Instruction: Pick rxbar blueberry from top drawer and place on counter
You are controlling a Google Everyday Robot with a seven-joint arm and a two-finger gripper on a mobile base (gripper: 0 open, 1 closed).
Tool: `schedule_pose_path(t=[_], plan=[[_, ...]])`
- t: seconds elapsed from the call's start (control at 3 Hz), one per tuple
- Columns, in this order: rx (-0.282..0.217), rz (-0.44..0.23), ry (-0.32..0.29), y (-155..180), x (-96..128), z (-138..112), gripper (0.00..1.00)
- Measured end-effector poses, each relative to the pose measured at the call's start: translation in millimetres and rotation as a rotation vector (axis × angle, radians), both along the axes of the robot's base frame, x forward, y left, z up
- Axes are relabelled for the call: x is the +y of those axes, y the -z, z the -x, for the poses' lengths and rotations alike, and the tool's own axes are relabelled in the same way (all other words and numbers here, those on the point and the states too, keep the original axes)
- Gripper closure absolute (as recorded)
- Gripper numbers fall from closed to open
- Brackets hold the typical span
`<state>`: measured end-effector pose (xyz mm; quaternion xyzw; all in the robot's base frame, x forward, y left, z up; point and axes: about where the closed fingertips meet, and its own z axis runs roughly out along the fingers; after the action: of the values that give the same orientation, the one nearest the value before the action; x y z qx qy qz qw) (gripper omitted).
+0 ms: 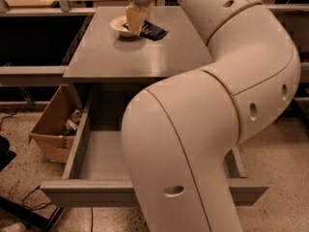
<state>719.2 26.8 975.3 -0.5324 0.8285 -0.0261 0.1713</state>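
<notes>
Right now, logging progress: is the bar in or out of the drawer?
Out: bar at the gripper over the counter, beside the bowl.

No lettering can be read from where I stand. The dark wrapper of the rxbar blueberry (154,31) shows only pale smudges, not words, and the cardboard box (50,125) shows no legible label. The gripper (136,29) hangs over the far end of the desk (135,57), holding the bar.
</notes>
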Motion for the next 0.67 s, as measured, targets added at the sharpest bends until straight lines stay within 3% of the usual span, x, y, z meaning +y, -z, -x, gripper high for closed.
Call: schedule_pose_path(t=[0.33,0.67], plan=[[-0.094,-0.029,0.124,-4.4,-20.2,-32.6,1.0],[-0.055,0.026,0.286,63.7,-51.8,-61.2,1.0]])
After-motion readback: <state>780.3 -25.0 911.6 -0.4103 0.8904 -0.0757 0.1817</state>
